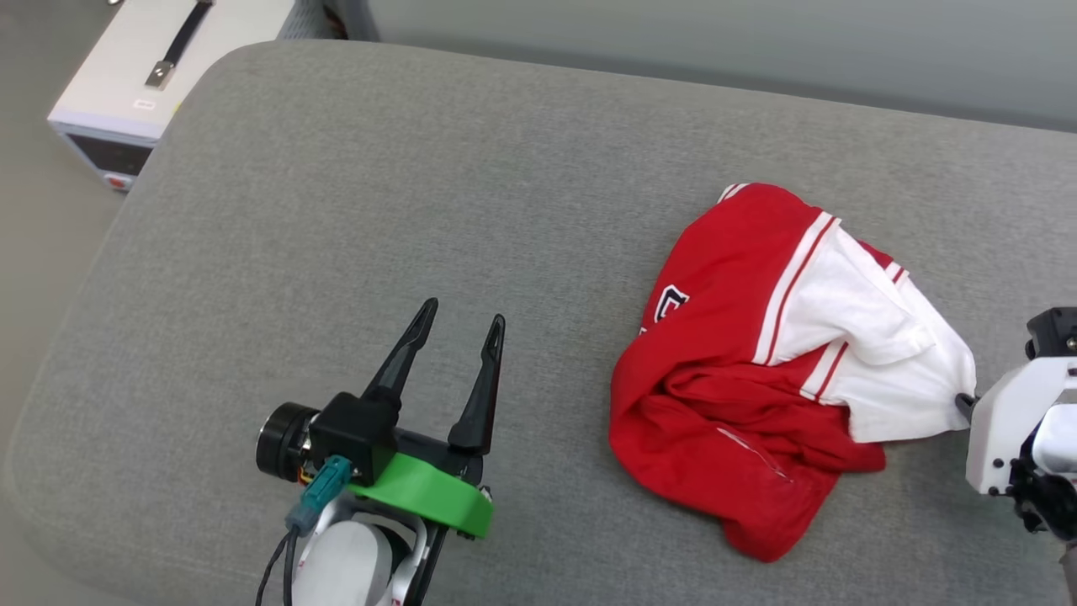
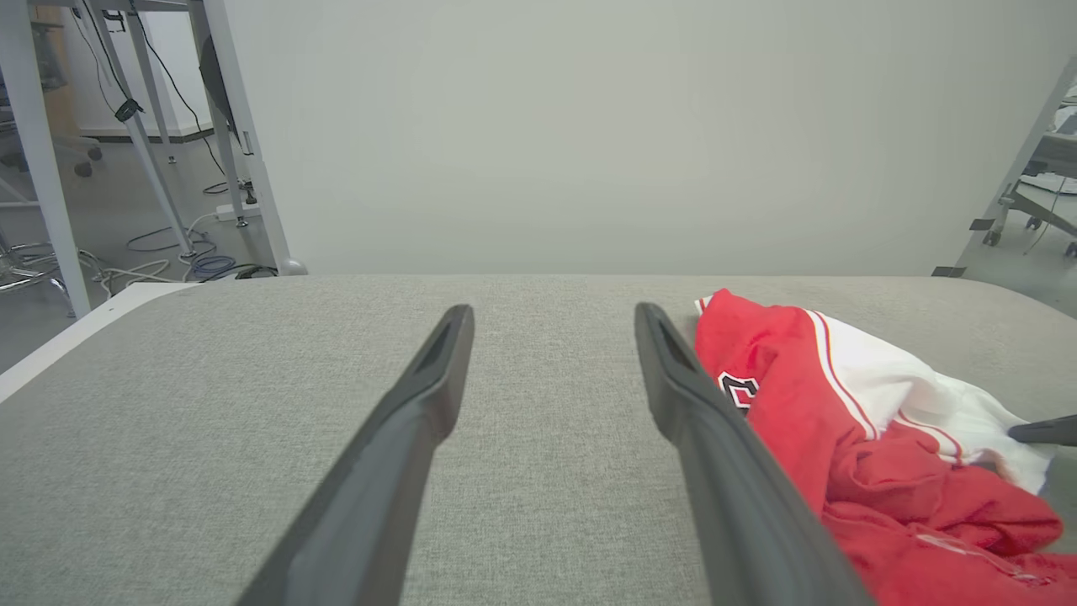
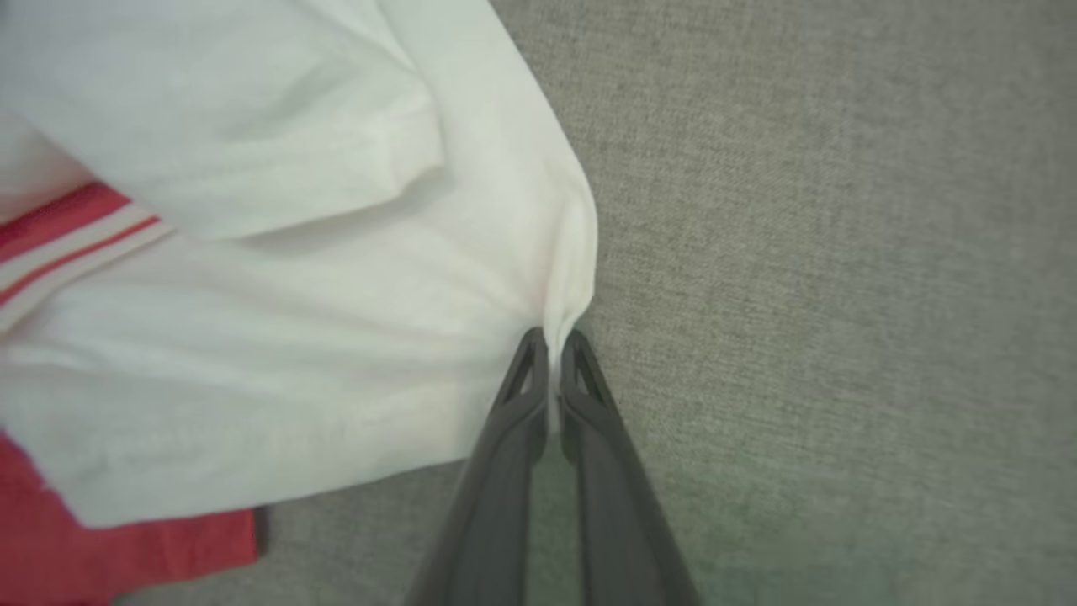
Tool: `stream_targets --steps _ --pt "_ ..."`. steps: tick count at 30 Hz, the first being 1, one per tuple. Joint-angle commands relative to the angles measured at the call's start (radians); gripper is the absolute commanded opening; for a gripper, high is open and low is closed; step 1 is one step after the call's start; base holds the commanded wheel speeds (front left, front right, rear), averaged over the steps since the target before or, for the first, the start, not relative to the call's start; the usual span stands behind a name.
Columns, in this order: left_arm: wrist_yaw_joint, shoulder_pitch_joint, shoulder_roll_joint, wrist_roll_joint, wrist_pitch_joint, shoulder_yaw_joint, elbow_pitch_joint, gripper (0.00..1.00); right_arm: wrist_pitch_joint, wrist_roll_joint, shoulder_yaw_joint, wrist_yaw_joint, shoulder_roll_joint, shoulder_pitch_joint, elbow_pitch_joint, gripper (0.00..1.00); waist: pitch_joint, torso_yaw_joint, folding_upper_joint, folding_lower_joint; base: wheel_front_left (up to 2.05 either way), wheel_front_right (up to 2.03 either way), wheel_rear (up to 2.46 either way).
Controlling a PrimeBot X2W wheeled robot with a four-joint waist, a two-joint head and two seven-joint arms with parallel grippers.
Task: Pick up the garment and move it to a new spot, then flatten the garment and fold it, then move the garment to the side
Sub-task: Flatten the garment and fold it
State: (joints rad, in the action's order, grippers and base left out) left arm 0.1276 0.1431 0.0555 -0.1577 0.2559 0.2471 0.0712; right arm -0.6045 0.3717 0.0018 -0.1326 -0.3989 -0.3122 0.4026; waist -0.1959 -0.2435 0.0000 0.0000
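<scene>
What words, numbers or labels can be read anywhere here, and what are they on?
No text reads whole.
On the garment: a black, white-outlined print, mostly folded away, unreadable.
On the white box: a small label, too small to read.

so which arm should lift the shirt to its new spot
Right. The right pincer is shut on a white edge of the garment; the left pincer hangs open over the grey cushion, apart from it.

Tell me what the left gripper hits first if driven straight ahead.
Nothing close: the left gripper points over bare cushion; the garment lies off to its right. Height is unclear, so it may graze the cushion.
</scene>
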Motion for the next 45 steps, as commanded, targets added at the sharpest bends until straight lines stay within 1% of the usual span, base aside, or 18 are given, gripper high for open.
stream_targets --steps 1,2,3,4,5,9,12,15,20,23,25,28,32,34,36,38,41,45 --pt "0.003 -0.007 -0.005 0.007 0.006 -0.003 0.005 1.00 0.012 0.007 0.001 0.002 0.015 0.036 0.003 0.00 0.009 0.025 0.0000 0.0000 0.00 0.00 0.00" --pt "0.003 -0.006 -0.005 0.008 0.006 -0.001 0.007 1.00 0.030 0.010 0.000 0.002 0.022 0.041 -0.004 0.00 0.010 0.030 0.0000 0.0000 0.00 0.00 0.00" --pt "0.003 -0.005 -0.005 0.007 0.006 0.001 0.009 1.00 0.049 0.012 -0.001 0.002 0.028 0.044 -0.010 0.24 0.013 0.035 0.0000 0.0000 0.00 0.00 0.00" --pt "0.003 -0.004 -0.005 0.008 0.006 0.004 0.011 1.00 0.076 0.011 -0.003 0.002 0.035 0.046 -0.018 0.82 0.016 0.042 0.0000 0.0000 0.00 0.00 0.00" --pt "0.003 -0.004 -0.005 0.008 0.006 0.006 0.012 1.00 0.100 0.010 -0.003 0.002 0.040 0.046 -0.023 1.00 0.018 0.047 0.0000 0.0000 0.00 0.00 0.00" --pt "0.003 -0.003 0.003 0.006 0.006 0.017 0.020 1.00 0.213 0.013 0.005 0.002 0.058 0.047 -0.051 1.00 0.040 0.072 0.0000 0.0000 0.00 0.00 0.00" --pt "0.003 -0.005 0.011 0.002 0.006 0.030 0.027 1.00 0.321 0.013 0.007 0.002 0.064 0.061 -0.087 1.00 0.060 0.094 0.0000 0.0000 0.00 0.00 0.00" --pt "0.003 -0.009 0.012 -0.008 0.006 0.034 0.027 1.00 0.419 0.024 -0.001 0.002 0.086 0.089 -0.133 1.00 0.078 0.114 0.0000 0.0000 0.00 0.00 0.00" --pt "0.003 -0.022 0.013 -0.027 0.006 0.042 0.033 1.00 0.581 0.017 -0.011 0.002 0.146 0.174 -0.230 1.00 0.099 0.149 0.0000 0.0000 0.00 0.00 0.00" --pt "0.003 -0.032 0.016 -0.035 0.006 0.053 0.041 1.00 0.651 -0.002 -0.017 0.002 0.194 0.228 -0.276 1.00 0.104 0.170 0.0000 0.0000 0.00 0.00 0.00" --pt "0.003 -0.035 0.022 -0.036 0.006 0.065 0.046 1.00 0.679 -0.015 -0.025 0.002 0.226 0.255 -0.298 1.00 0.105 0.183 0.0000 0.0000 0.00 0.00 0.00" --pt "0.003 -0.023 0.033 -0.042 0.006 0.085 0.053 1.00 0.686 -0.032 -0.026 0.002 0.260 0.278 -0.325 1.00 0.100 0.204 0.0000 0.0000 0.00 0.00 0.00" --pt "0.003 0.055 0.067 -0.077 -0.002 0.163 0.080 1.00 0.667 -0.055 -0.019 0.002 0.285 0.282 -0.361 1.00 0.079 0.242 0.0000 0.0000 0.00 0.00 0.00" --pt "0.003 0.131 0.091 -0.110 -0.050 0.221 0.099 1.00 0.656 -0.066 -0.015 0.002 0.293 0.278 -0.375 1.00 0.066 0.264 0.0000 0.0000 0.00 0.00 0.00" --pt "0.003 0.227 0.116 -0.157 -0.132 0.286 0.114 1.00 0.647 -0.073 -0.012 0.002 0.301 0.272 -0.389 1.00 0.048 0.287 0.0000 0.0000 0.00 0.00 0.00" --pt "0.003 0.339 0.144 -0.211 -0.238 0.362 0.127 1.00 0.638 -0.080 -0.005 0.002 0.308 0.264 -0.399 1.00 0.030 0.311 0.0000 0.0000 0.00 0.00 0.00" --pt "0.003 0.519 0.182 -0.344 -0.426 0.483 0.154 1.00 0.630 -0.084 0.017 0.002 0.317 0.247 -0.412 1.00 -0.004 0.350 0.0000 0.0000 0.00 0.00 0.00" --pt "0.003 0.713 0.260 -0.514 -0.651 0.623 0.199 1.00 0.639 -0.085 0.066 0.002 0.325 0.212 -0.419 1.00 -0.047 0.417 0.0000 0.0000 0.00 0.00 0.00"
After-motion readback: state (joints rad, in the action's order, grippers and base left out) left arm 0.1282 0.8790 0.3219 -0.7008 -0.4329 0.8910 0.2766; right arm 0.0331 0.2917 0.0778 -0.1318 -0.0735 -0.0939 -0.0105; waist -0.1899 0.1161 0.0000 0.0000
